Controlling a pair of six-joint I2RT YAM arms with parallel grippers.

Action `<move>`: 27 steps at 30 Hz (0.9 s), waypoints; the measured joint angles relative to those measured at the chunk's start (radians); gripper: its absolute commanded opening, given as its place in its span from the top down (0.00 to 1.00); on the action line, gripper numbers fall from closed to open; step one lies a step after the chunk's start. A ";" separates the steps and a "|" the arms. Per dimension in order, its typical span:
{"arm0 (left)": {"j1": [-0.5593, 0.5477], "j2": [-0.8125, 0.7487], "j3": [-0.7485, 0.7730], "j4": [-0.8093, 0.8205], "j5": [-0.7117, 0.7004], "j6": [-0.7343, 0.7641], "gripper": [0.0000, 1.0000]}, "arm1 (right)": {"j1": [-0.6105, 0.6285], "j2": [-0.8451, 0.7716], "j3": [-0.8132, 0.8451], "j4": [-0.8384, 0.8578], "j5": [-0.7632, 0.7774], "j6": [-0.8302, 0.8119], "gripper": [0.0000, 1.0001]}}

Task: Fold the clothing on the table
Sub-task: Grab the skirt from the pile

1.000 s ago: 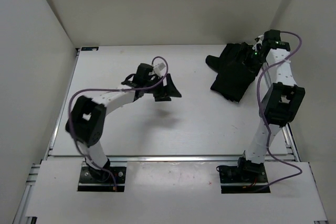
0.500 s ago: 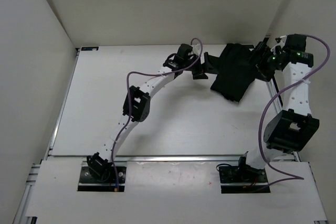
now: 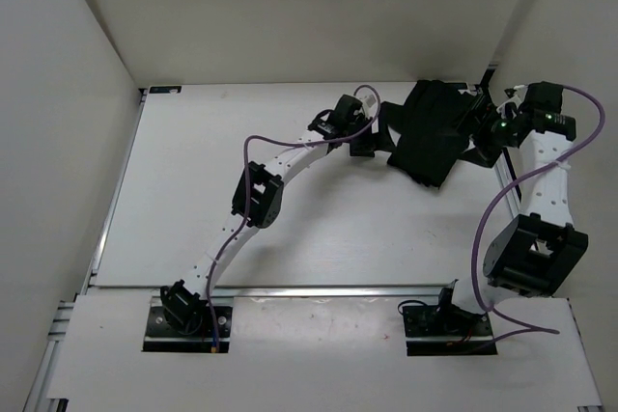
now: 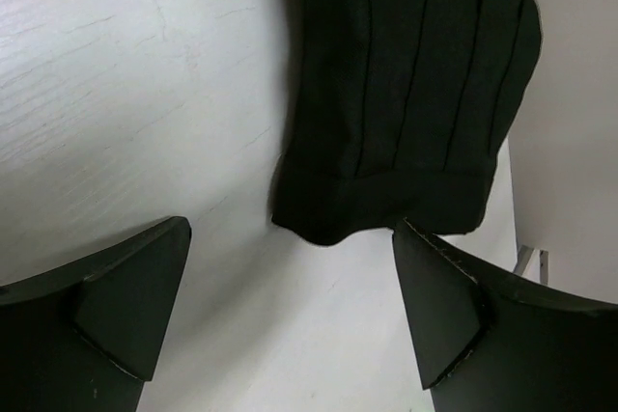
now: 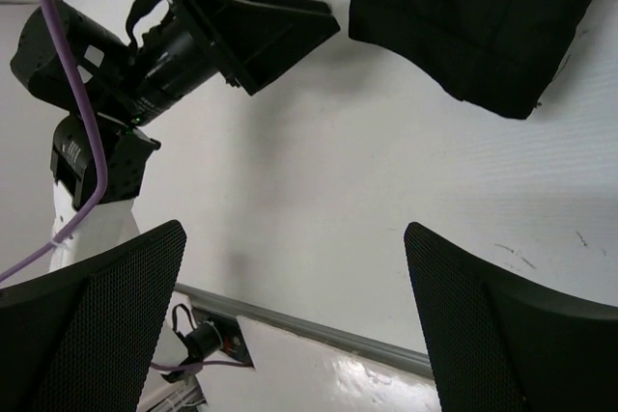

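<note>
a second before, the left arm had been folded back over the middle of the bench [image 3: 193, 161]. by this moment it had stretched out long toward the far right, and the left tool [image 3: 375, 132] had come to the left edge of the clothing [image 3: 430, 137]. the right arm, which had hung over the garment's right part, had drawn off to its right side, with the right tool [image 3: 478, 127] beside the cloth. the clothing itself lay much as before, at the far right corner of the bench, close to the white wall panels [image 3: 290, 16].

the left tool's jaws stood wide and held nothing. in the left wrist view the hem of the garment lay just beyond the dark, wedge-shaped fingertips. the right tool was spread wide and empty too, over bare bench, with a corner of the cloth beyond it.

the garment was black, soft and matte, with long parallel pleats and a stitched band along the hem. the bench was flat and white, faintly scuffed, with a metal rail [image 5: 290, 320] along one edge.
</note>
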 measured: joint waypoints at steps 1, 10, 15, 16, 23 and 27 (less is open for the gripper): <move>-0.004 -0.006 -0.024 0.030 -0.008 -0.005 0.02 | 0.000 -0.007 -0.014 0.004 0.000 -0.002 0.01; -0.054 0.043 -0.011 0.206 -0.005 -0.098 0.01 | -0.019 -0.081 -0.122 -0.003 -0.001 -0.008 0.01; -0.076 0.062 -0.020 0.258 0.010 -0.145 0.55 | -0.031 -0.122 -0.171 -0.002 -0.008 -0.013 0.01; -0.077 0.069 -0.022 0.264 0.015 -0.160 0.78 | -0.033 -0.128 -0.179 -0.002 -0.009 -0.014 0.01; -0.062 0.104 -0.033 0.299 0.076 -0.206 1.00 | -0.039 -0.143 -0.227 0.004 -0.014 -0.013 0.01; -0.039 0.102 -0.007 0.268 0.084 -0.222 1.00 | -0.048 -0.144 -0.264 0.020 -0.040 -0.001 0.01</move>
